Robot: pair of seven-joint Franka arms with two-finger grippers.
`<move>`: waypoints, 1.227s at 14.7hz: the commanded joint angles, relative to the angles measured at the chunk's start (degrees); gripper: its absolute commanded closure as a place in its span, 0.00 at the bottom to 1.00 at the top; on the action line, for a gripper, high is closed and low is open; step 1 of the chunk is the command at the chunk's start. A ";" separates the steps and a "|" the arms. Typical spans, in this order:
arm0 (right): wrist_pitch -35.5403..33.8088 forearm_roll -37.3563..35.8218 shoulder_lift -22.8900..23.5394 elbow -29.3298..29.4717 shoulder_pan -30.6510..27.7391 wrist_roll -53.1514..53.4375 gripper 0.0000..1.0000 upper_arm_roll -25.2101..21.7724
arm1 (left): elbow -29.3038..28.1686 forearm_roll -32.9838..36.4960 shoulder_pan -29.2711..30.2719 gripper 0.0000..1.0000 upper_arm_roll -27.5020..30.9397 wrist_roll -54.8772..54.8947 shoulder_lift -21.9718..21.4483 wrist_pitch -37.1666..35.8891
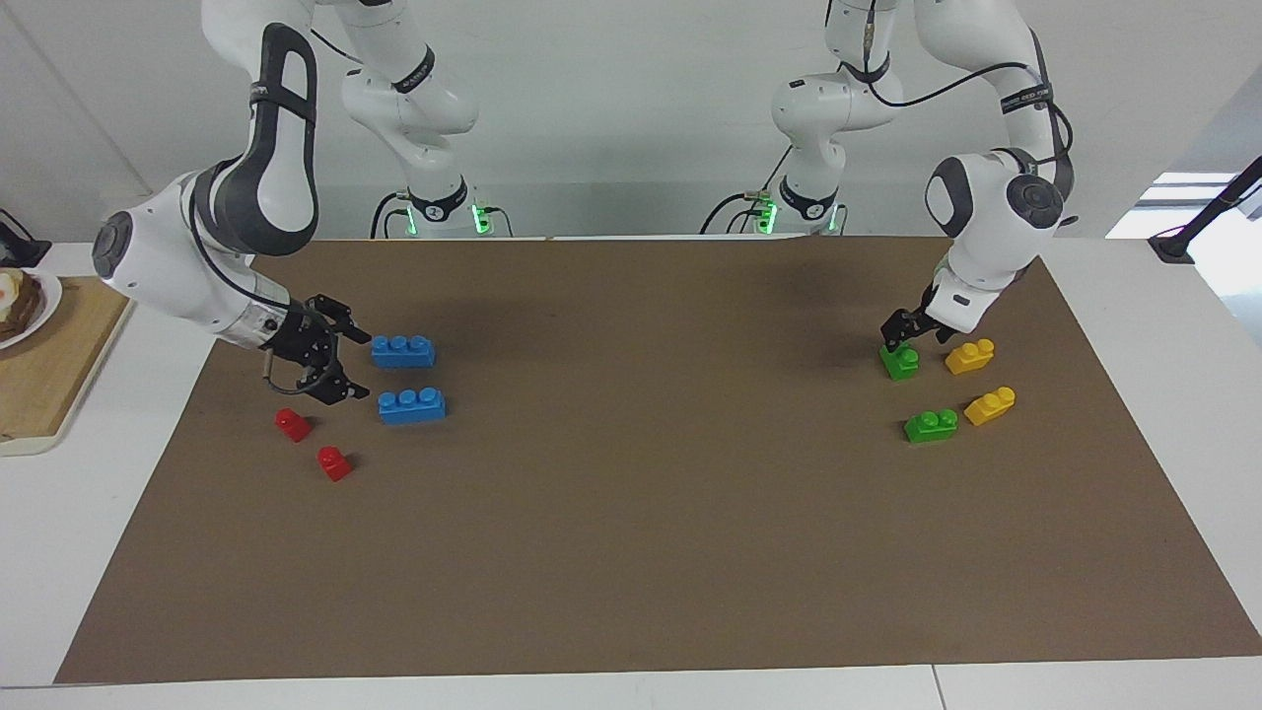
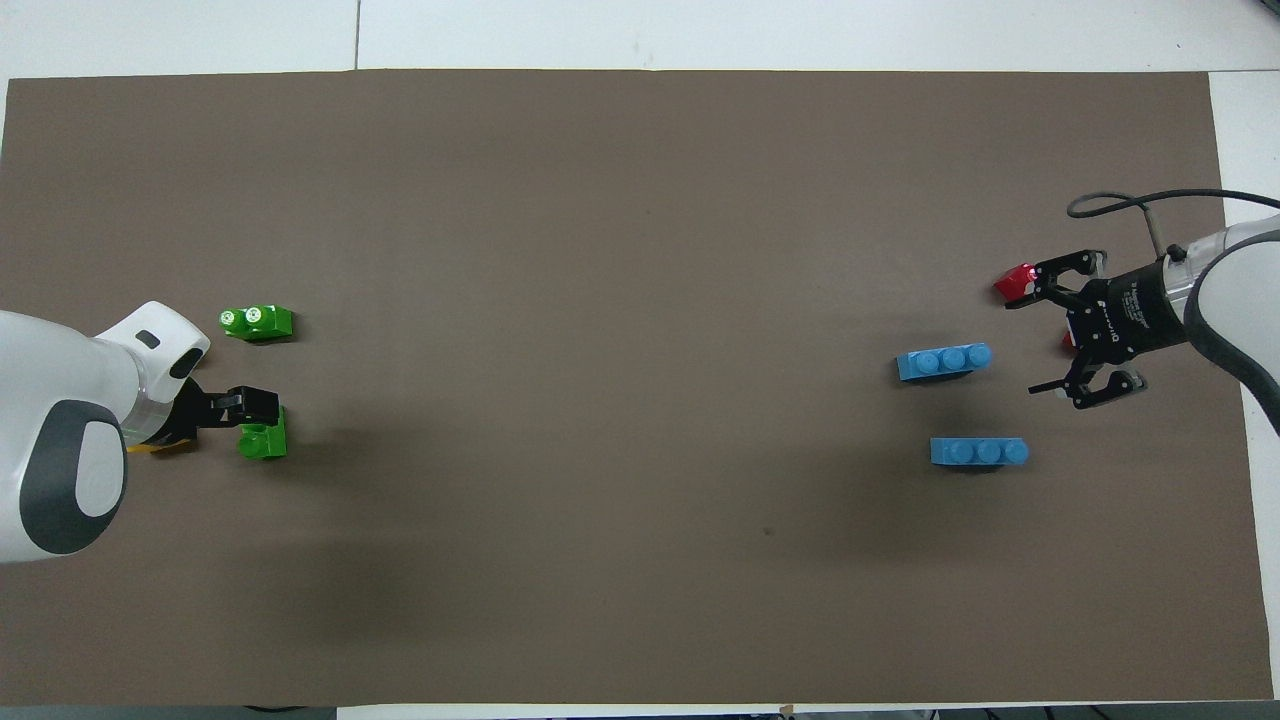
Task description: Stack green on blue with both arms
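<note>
Green two-stud brick (image 1: 899,361) sits toward the left arm's end of the mat (image 1: 641,493), the left gripper (image 1: 902,333) directly over it, jaws open. Blue three-stud bricks (image 1: 402,351) lie beside the open right gripper (image 1: 340,362). No writing is readable.

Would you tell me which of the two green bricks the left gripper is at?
The green brick nearer the robots; the left gripper is right above it.
</note>
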 commanded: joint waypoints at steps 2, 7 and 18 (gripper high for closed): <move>4.36 1.41 0.15 -2.54 -0.35 -2.97 0.00 0.57 | -0.90 0.56 -0.69 0.00 0.09 -0.57 0.96 2.14; 7.79 1.41 0.94 -4.65 0.18 -4.73 0.00 0.65 | -1.34 0.56 -0.69 0.00 0.09 -0.49 2.36 3.99; 12.53 4.66 7.80 -4.57 0.35 -11.50 0.00 0.66 | -2.48 0.56 -0.78 0.07 0.09 -0.66 4.21 7.24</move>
